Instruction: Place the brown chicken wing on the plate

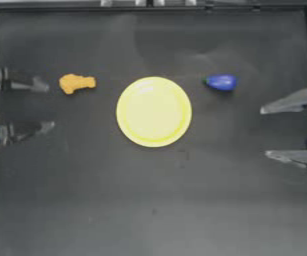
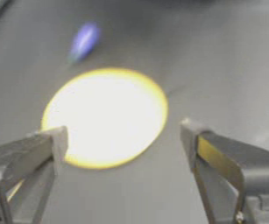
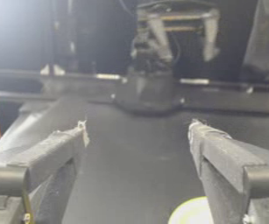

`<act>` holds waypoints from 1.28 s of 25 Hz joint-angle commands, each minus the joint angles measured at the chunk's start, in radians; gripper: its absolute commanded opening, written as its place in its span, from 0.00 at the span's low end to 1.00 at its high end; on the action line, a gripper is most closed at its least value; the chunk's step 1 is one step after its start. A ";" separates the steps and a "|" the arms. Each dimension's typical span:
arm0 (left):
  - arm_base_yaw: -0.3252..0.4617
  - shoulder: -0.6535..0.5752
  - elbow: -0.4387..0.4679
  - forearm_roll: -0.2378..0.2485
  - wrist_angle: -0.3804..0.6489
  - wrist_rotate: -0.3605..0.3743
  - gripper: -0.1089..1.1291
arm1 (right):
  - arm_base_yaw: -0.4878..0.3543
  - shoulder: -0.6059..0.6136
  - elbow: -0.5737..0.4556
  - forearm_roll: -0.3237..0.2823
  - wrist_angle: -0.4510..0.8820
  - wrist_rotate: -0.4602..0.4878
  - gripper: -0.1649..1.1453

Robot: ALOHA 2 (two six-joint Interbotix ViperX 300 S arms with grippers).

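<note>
Top view, contents as found. Left gripper point(image 1: 35, 106): at the left edge of the table, jaws spread wide, holding nothing; its upper finger tip lies just beside the brown chicken wing point(image 1: 76, 83), with a small gap, not touching. Right gripper point(image 1: 270, 132): at the right edge, jaws likewise wide apart, holding nothing, well apart from every object on the table.

Brown chicken wing: lumpy orange-yellow piece, resting on the dark table point(image 1: 156, 200) left of the plate point(image 1: 154, 111), near it but clear of its rim. Plate: round, bright yellow, about mid-table, nothing on it. Blue rounded object point(image 1: 221, 82): to the right of the plate, near its upper right rim, apart from it.

Left wrist view: both jaws stand far apart with the plate point(image 2: 104, 118) seen between and beyond them; blue object point(image 2: 83, 40) blurred farther off; the wing is not seen here.

Right wrist view: jaws wide, bare table between them; a sliver of the plate point(image 3: 190, 213) shows between them; the other arm's base point(image 3: 149, 92) stands across the table.
</note>
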 commanded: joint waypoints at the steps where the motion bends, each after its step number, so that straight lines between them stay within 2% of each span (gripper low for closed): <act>1: 0.064 0.067 -0.071 0.011 0.103 0.028 0.92 | -0.011 0.005 -0.006 0.012 0.002 0.000 0.88; 7: 0.156 0.189 -0.160 0.009 0.213 0.132 0.92 | -0.017 0.006 -0.005 0.012 0.002 0.000 0.88; 13: 0.233 0.316 -0.212 -0.017 0.261 0.218 0.92 | -0.018 0.012 0.000 0.012 0.002 0.002 0.88; 17: 0.291 0.393 -0.229 -0.066 0.262 0.296 0.92 | -0.028 0.018 0.005 0.014 0.002 0.003 0.88; 22: 0.354 0.495 -0.245 -0.176 0.258 0.440 0.92 | -0.029 0.018 0.009 0.014 0.002 0.005 0.88; 25: 0.388 0.557 -0.261 -0.225 0.255 0.509 0.92 | -0.031 0.018 0.009 0.014 0.002 0.005 0.88; 28: 0.416 0.630 -0.281 -0.242 0.252 0.552 0.92 | -0.029 0.018 0.011 0.014 0.002 0.005 0.88; 32: 0.430 0.716 -0.304 -0.242 0.253 0.568 0.92 | -0.029 0.018 0.014 0.014 0.002 0.005 0.88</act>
